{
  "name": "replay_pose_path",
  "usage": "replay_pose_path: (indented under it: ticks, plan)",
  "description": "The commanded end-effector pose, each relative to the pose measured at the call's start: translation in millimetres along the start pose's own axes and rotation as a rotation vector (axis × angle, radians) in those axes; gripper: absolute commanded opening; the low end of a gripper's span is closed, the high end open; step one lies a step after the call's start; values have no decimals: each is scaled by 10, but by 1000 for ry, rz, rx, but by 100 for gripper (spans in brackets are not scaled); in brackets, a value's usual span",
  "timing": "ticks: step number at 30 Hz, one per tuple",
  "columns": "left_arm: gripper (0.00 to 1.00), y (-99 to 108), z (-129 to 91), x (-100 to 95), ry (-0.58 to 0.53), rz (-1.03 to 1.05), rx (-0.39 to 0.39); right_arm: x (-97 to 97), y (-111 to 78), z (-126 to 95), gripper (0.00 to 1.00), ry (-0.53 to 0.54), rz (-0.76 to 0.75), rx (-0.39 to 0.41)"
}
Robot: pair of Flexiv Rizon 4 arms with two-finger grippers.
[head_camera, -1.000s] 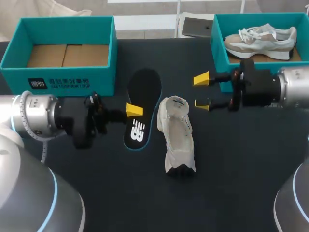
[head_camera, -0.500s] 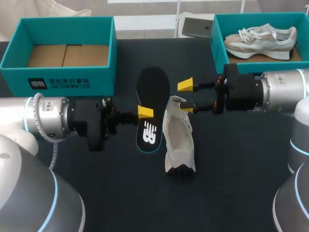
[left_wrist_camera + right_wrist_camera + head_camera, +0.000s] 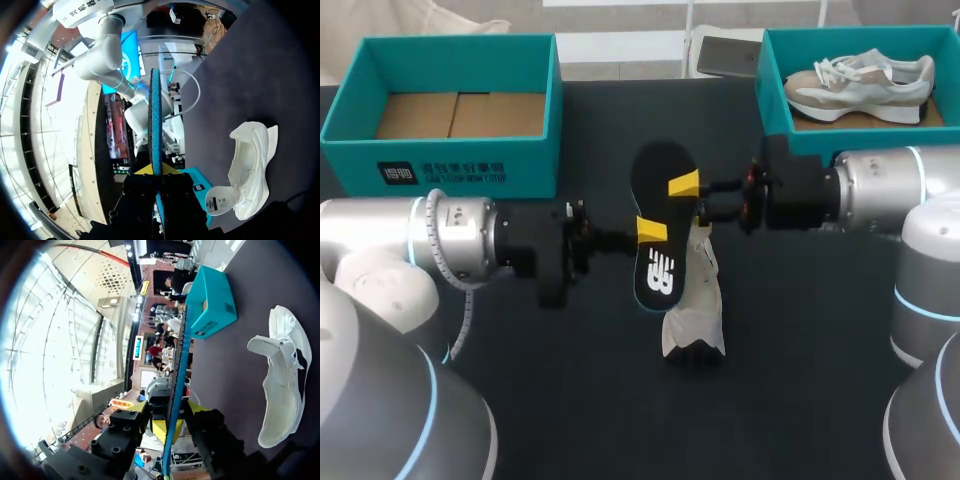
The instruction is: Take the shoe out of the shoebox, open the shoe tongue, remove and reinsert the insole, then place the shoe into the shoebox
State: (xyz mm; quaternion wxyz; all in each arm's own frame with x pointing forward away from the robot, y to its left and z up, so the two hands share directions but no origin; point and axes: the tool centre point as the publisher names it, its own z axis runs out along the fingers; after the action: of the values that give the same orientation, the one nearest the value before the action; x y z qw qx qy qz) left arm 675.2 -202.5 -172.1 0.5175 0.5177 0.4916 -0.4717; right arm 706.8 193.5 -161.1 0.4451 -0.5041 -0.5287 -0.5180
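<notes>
Dark matte table point(image 3: 800, 330). At 10 o'clock, a teal cardboard box point(image 3: 520, 165) holds only a brown liner point(image 3: 460, 115). At 2 o'clock its twin point(image 3: 772, 110) holds a mesh sneaker point(image 3: 860, 80). At the centre lies a limp cream shoe point(image 3: 695, 300). At its 11 o'clock a flat black insole point(image 3: 655, 170) is pinched by the left gripper point(image 3: 652, 229). The right gripper point(image 3: 686, 190) straddles the insole's 2 o'clock edge; whether it grips, I cannot tell.

Part of the shoe point(image 3: 692, 300) behind the insole point(image 3: 657, 200)
</notes>
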Motion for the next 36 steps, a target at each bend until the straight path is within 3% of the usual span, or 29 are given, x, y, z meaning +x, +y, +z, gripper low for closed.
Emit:
replay_pose_path:
  ticks: [1,6,9,17,18,19,20,31,36]
  plan:
    - [0,-31,63,44,-7,0,-10,-29,28,55,38,4,0,-2]
    - [0,-44,72,56,-9,-2,-12,-51,67,59,18,11,5,8]
    - [0,-55,75,58,-9,-2,-10,-58,74,61,0,15,7,12]
    - [0,-104,24,34,-13,-18,-6,-96,60,52,0,24,29,9]
    - [33,-108,1,30,-9,-29,-12,-106,59,49,0,24,39,5]
    - [88,-100,-28,30,-5,-40,-15,-115,58,43,0,24,40,4]
    - [100,-86,-62,26,-9,-48,-24,-124,57,34,0,25,44,3]
    - [100,173,-468,-107,114,-83,-83,-245,63,-29,0,32,75,-5]
    - [100,216,-522,-135,332,-139,-102,-283,49,-26,0,36,85,-11]
